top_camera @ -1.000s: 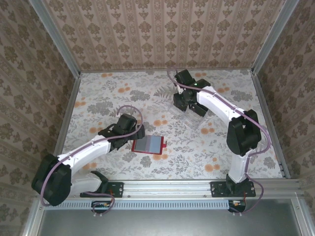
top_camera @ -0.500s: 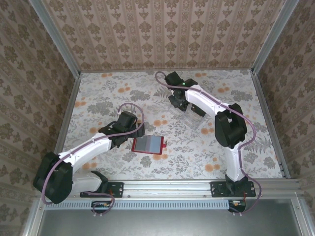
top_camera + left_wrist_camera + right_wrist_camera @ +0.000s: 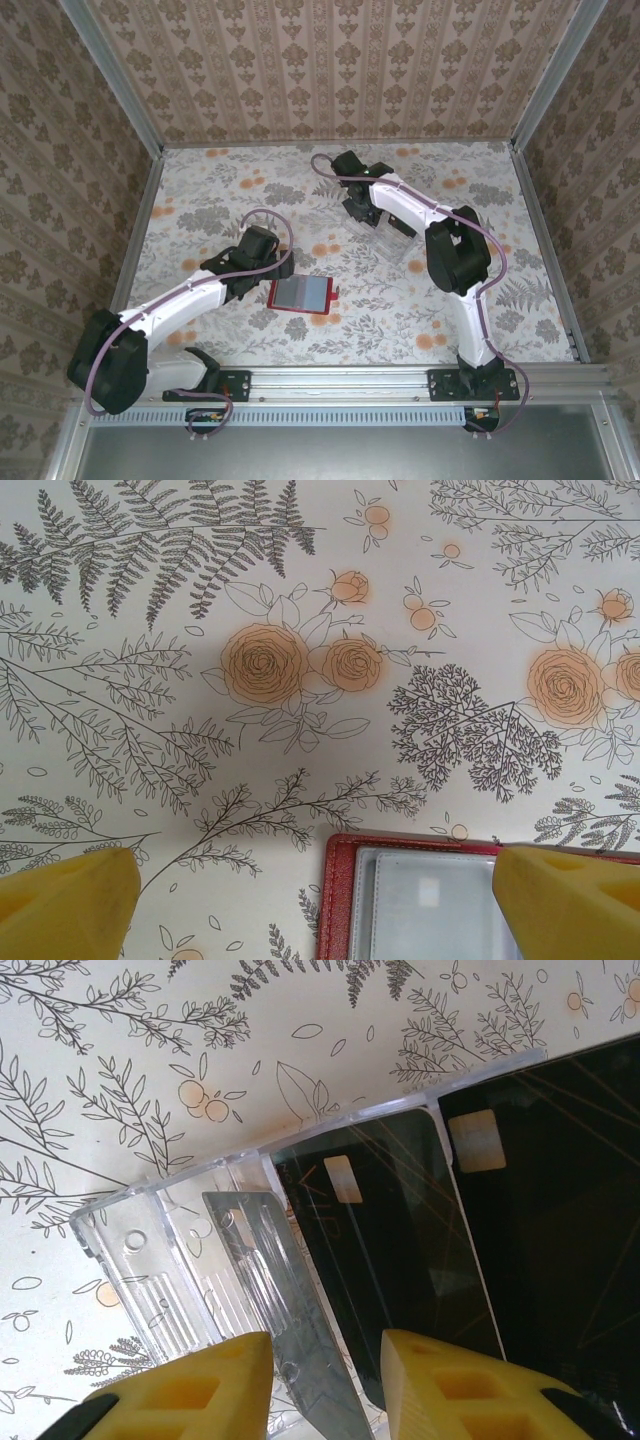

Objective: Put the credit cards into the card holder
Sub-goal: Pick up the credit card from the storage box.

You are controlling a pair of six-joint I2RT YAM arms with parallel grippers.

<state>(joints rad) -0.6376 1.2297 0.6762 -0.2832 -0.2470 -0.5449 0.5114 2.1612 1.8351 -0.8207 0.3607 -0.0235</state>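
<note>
A flowered table (image 3: 200, 200) seen from above, with two robot arms reaching over it.

Over the last second the right arm (image 3: 455, 250) has folded its elbow in toward the middle of the table. Its wrist has slid a little to the left above the clear tray (image 3: 388, 235) at the far side. The right gripper (image 3: 357, 203) now points down into that tray.

In the right wrist view, the right gripper (image 3: 325, 1385) has its two yellow fingers on either side of a thin grey-looking card (image 3: 285, 1290) that leans in one slot of the tray. The jaws are drawn partway in, with a dark sliver of space on one side. I cannot tell whether they are pinching the card yet.

The other credit cards (image 3: 400, 1250) are black with small pale chips. They stand in the next slots, just beside the grey-looking one.

The left arm has not shifted. The left gripper (image 3: 266, 268) hangs with its jaws spread wide at the left edge of the card holder (image 3: 300, 294). The holder is a red wallet lying open and flat near the middle of the table, well apart from the tray. In the left wrist view its red rim and pale inner pocket sit between the yellow fingertips (image 3: 70, 900).

My reading is that the right arm has just lined up on its first card. No card has reached the wallet, so the filling has not begun.
</note>
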